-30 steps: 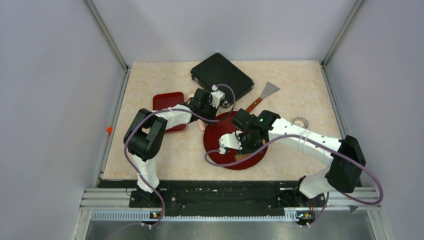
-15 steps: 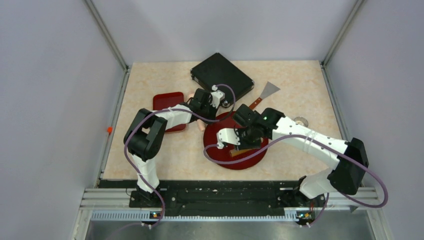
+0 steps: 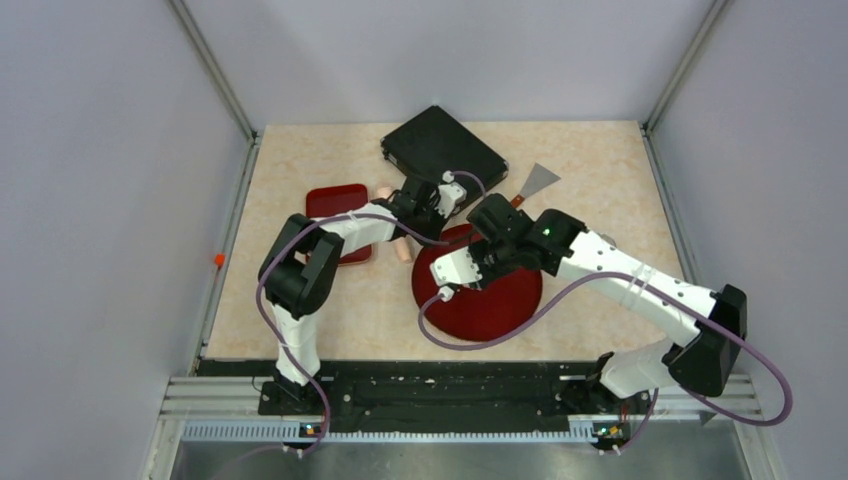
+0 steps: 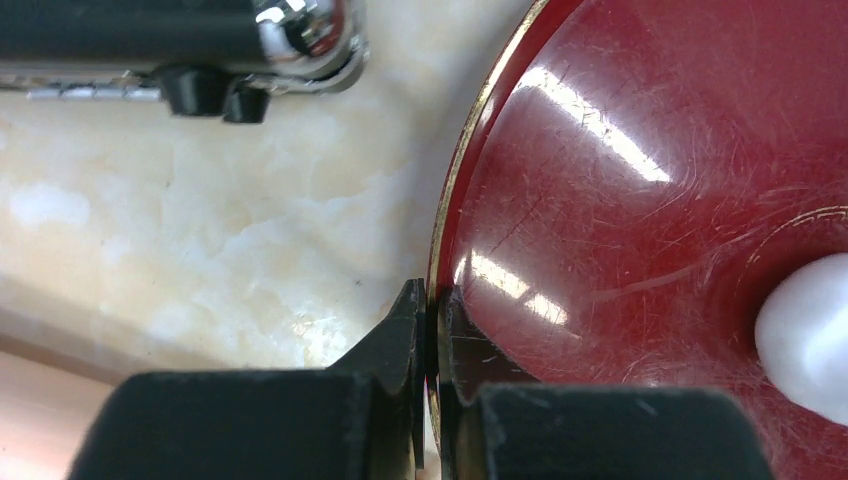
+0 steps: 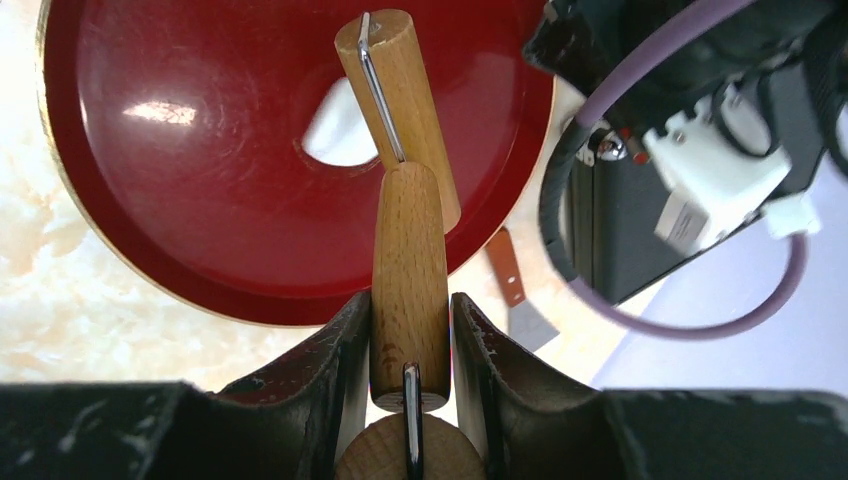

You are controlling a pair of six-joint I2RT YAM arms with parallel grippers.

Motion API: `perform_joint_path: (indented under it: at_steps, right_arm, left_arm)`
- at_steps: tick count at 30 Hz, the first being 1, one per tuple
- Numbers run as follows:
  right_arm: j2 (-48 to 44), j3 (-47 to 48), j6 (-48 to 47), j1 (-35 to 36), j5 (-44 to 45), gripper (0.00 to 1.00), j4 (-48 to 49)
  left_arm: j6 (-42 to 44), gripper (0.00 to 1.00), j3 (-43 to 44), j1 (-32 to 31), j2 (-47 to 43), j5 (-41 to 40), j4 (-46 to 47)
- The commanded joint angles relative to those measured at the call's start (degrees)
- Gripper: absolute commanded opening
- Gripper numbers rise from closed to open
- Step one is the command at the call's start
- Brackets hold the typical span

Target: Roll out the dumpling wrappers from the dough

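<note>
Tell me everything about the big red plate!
The red plate is round, glossy and dark red, with a thin gold rim and fine scratches. It lies flat on the marbled table. The left gripper pinches its rim. A white dough lump sits on it, partly under the wooden roller in the right gripper.

Your top camera looks down from high behind the near edge on the whole table (image 3: 300, 165). Your left wrist camera sits right at the rim of the red plate (image 4: 620, 200); your right one views it from farther back, both sharing the dough (image 4: 812, 335).
</note>
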Motion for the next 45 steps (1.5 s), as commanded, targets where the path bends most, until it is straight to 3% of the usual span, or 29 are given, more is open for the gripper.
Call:
perform_joint_path:
  at_steps: [1,7,14,24,28,33,36,45]
  right_arm:
    - [-1.57,2.99,-9.69,0.67,-3.83,0.0,-0.55]
    - [-1.04,-2.4,-16.08,0.85,-1.11,0.0,-0.61]
    - [-5.19,-8.35,-17.95,0.92,-6.42,0.0,-0.78]
    - [-5.55,-21.5,-19.32,0.89,-3.06,0.0,9.25]
    - [-6.04,-20.03,-18.84,0.88,-2.27,0.0,8.74]
    - [-6.69,-8.87,-16.91,0.91,-5.67,0.0,-1.74]
    - [-6.63,-4.61,-16.19,0.89,-4.63,0.0,-3.24]
    - [-2.65,-10.68,-18.06,0.88,2.14,0.0,9.94]
  left_arm:
    - [9.01,0.0,2.13,-3.17,2.31,-3.4,-4.11]
    - [10.28,0.0,3.07,-4.09,2.89,-3.56,-4.95]
    - [10.21,0.0,-0.28,-4.05,1.55,-4.31,-2.71]
    - [10.14,0.0,-2.17,-3.96,1.0,-3.74,-0.56]
    - [10.12,0.0,-3.09,-3.96,0.6,-3.52,0.43]
    - [10.06,0.0,-3.77,-3.96,0.23,-3.47,1.23]
    - [10.04,0.0,-3.92,-3.96,0.08,-3.49,1.46]
    - [10.04,0.0,-4.08,-3.99,0.04,-3.48,1.63]
